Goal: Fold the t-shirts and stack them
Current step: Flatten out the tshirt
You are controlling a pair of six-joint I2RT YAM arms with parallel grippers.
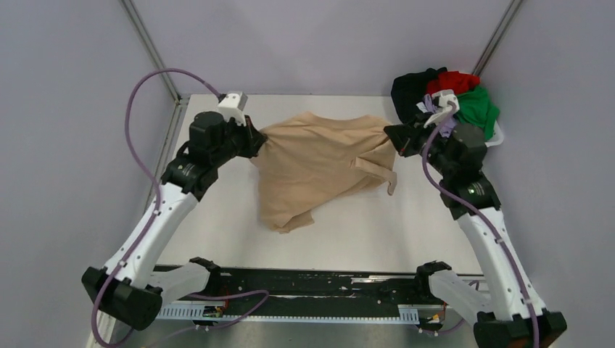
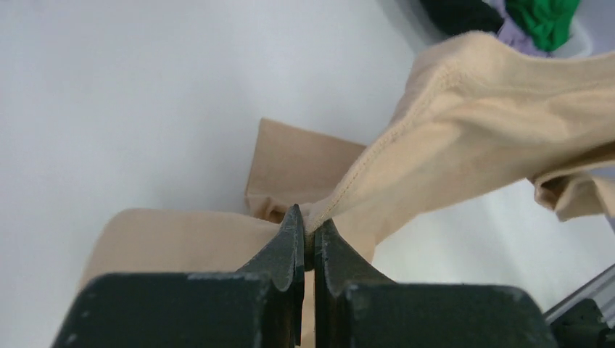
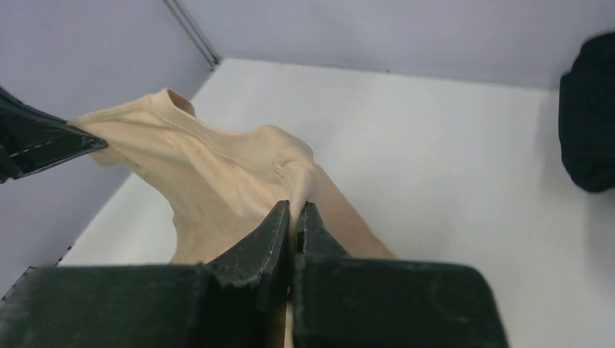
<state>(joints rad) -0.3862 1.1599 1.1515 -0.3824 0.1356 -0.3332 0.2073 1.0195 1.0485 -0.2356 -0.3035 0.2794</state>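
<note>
The tan t-shirt (image 1: 319, 163) hangs stretched between both grippers above the middle of the white table, its lower part draped on the surface. My left gripper (image 1: 257, 141) is shut on the shirt's left edge; in the left wrist view the jaws (image 2: 309, 221) pinch a seamed hem of the tan cloth (image 2: 471, 130). My right gripper (image 1: 394, 138) is shut on the shirt's right edge; in the right wrist view it (image 3: 295, 210) pinches the tan cloth (image 3: 217, 167). The black (image 1: 410, 90), red (image 1: 455, 81), green (image 1: 479, 107) and lavender (image 1: 435, 109) shirts lie heaped at the back right.
The heap of shirts sits in a white basket (image 1: 499, 134) at the table's back right corner. Metal frame posts (image 1: 152, 51) and grey walls bound the table. A black rail (image 1: 304, 286) runs along the near edge between the arm bases.
</note>
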